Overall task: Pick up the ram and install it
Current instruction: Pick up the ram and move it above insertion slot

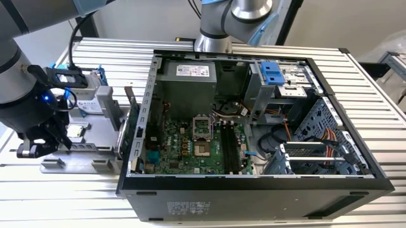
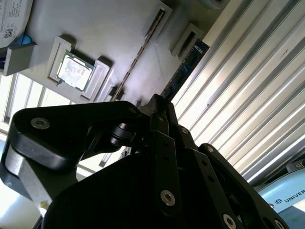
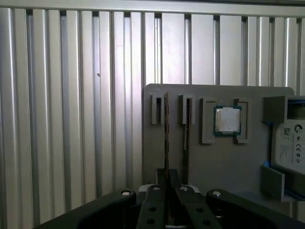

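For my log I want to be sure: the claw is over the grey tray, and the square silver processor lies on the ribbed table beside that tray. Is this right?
Not quite. The first wrist view shows the processor lying in a recess on the grey tray, not on the ribbed table. The claw is over the tray, as you say.

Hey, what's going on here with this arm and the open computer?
A robot arm is working on fitting a memory stick into the open computer. Right now its gripper is down over the grey tray beside the computer, lined up on the blue memory stick, which is on edge between the fingers, clear of its slot. It has a hold on it. The stick is not yet in the computer.
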Controlling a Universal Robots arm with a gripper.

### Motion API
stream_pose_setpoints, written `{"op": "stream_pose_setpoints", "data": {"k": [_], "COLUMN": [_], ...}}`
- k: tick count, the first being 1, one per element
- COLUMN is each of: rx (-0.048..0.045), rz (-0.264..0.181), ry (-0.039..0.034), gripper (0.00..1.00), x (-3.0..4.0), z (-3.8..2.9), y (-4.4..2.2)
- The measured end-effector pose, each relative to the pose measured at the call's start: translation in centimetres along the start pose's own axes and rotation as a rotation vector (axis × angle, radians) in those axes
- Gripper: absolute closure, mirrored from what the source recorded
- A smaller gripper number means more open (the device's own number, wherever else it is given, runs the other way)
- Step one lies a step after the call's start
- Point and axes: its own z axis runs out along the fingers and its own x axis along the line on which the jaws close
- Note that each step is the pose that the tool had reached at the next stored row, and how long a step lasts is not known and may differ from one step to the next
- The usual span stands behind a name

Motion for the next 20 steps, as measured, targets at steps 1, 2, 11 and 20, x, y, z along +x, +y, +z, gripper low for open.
{"op": "stream_pose_setpoints", "data": {"k": [1, 2, 11, 20], "rx": [0.0, 0.0001, 0.0001, 0.0], "rz": [0.0, 0.0, 0.0, 0.0], "ry": [0.0, -0.0001, 0.0, 0.0], "gripper": [1.0, 1.0, 1.0, 1.0], "x": [-0.01, -0.01, -0.05, -0.09], "z": [-0.06, -0.12, -0.68, -1.14], "y": [0.0, 0.0, 0.03, 0.04]}}
